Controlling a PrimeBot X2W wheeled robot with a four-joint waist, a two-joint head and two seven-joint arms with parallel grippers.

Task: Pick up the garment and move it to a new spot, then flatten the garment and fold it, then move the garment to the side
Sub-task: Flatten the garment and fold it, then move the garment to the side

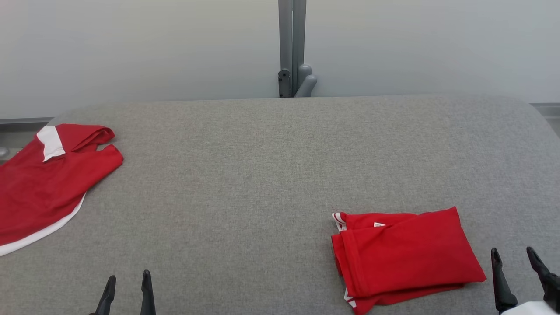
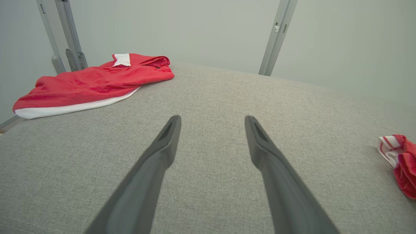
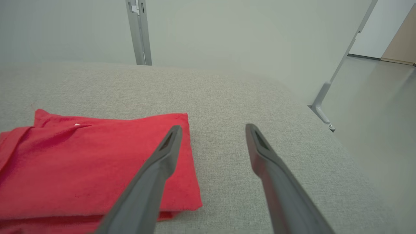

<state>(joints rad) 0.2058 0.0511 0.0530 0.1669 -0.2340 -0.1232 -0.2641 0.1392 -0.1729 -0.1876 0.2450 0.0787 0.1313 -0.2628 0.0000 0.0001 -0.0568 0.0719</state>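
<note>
A folded red garment (image 1: 404, 253) with white striped trim lies on the grey table (image 1: 262, 175) at the front right; it also shows as the folded red garment (image 3: 87, 162) in the right wrist view, and its trim corner (image 2: 398, 157) at the right edge of the left wrist view. My right gripper (image 1: 514, 253) stands open just right of it, nothing between its fingers; the right gripper (image 3: 213, 130) hovers past the garment's right edge. My left gripper (image 1: 129, 280) is open at the front left, over bare cloth, as the left gripper (image 2: 213, 122) confirms.
A second red garment with white trim (image 1: 48, 179) lies spread at the table's left edge, partly hanging off, also seen as the spread red garment (image 2: 91, 86). A grey post (image 1: 292, 48) stands behind the table's far edge. The floor (image 3: 373, 130) drops off to the right.
</note>
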